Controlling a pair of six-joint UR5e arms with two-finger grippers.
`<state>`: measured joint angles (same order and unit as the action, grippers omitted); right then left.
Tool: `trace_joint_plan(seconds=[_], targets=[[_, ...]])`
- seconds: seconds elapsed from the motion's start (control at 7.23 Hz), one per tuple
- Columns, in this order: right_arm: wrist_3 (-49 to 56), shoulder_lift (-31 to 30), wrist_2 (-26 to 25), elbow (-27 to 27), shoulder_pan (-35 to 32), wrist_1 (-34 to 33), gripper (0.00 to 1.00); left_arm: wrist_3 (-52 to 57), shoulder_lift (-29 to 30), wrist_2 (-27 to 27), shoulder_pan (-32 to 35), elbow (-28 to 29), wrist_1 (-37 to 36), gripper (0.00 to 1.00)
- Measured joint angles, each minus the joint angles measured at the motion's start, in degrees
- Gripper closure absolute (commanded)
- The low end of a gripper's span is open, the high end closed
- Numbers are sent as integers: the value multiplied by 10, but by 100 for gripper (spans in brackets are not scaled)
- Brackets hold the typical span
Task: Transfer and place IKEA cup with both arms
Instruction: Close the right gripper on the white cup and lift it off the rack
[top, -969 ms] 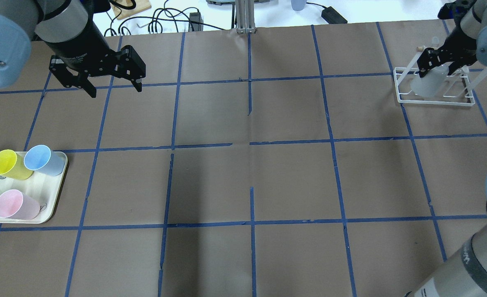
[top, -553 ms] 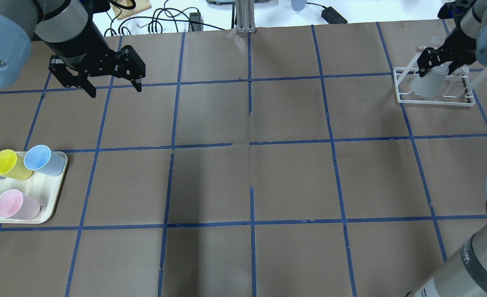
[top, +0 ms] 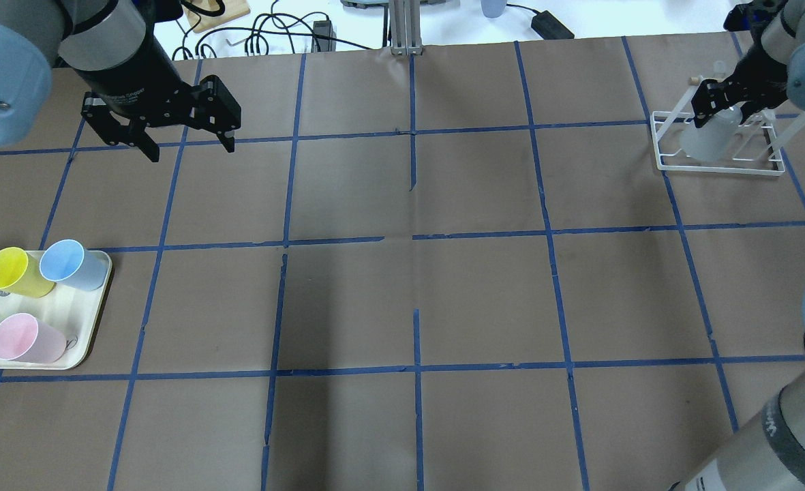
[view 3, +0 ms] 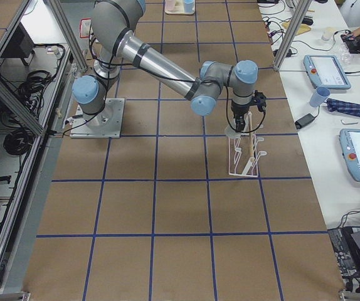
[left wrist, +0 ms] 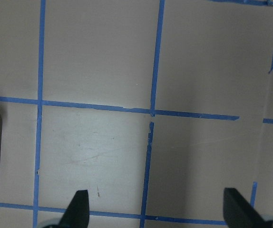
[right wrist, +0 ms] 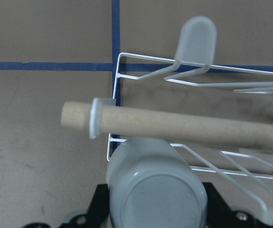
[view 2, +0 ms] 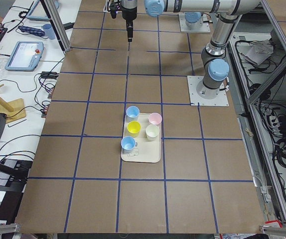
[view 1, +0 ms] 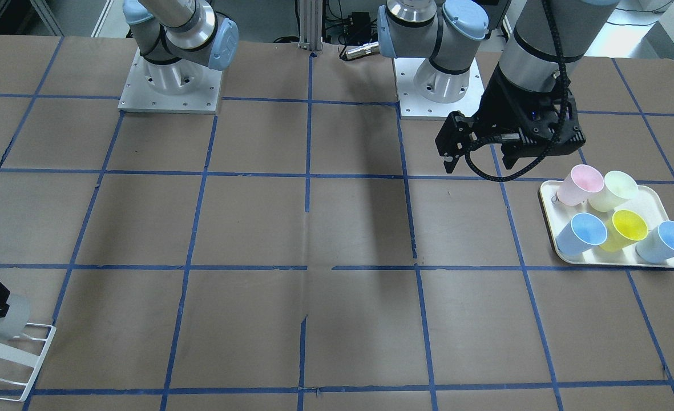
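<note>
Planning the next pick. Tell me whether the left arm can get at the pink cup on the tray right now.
Probably yes. The left gripper hangs open above the table, nothing between it and the pink cup; the pale green cup close beside it could crowd one finger.

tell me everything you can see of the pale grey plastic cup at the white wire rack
The pale grey-white plastic tumbler is plain, tapered and handleless. It is turned over and tilted, its flat round base facing the right wrist camera. The right gripper clamps its sides between black fingers. It hangs over one end of the white wire rack, beside the rack's wooden dowel. Whether its rim touches the rack is hidden.
</note>
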<state>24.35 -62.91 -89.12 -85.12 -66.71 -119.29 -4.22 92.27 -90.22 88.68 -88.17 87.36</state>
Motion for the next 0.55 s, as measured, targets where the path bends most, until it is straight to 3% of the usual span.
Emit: trace_joint_plan(seconds=[0.55], targets=[[0,-22,-5,1,0,19,83,0,-1,2,0,0,1,0]])
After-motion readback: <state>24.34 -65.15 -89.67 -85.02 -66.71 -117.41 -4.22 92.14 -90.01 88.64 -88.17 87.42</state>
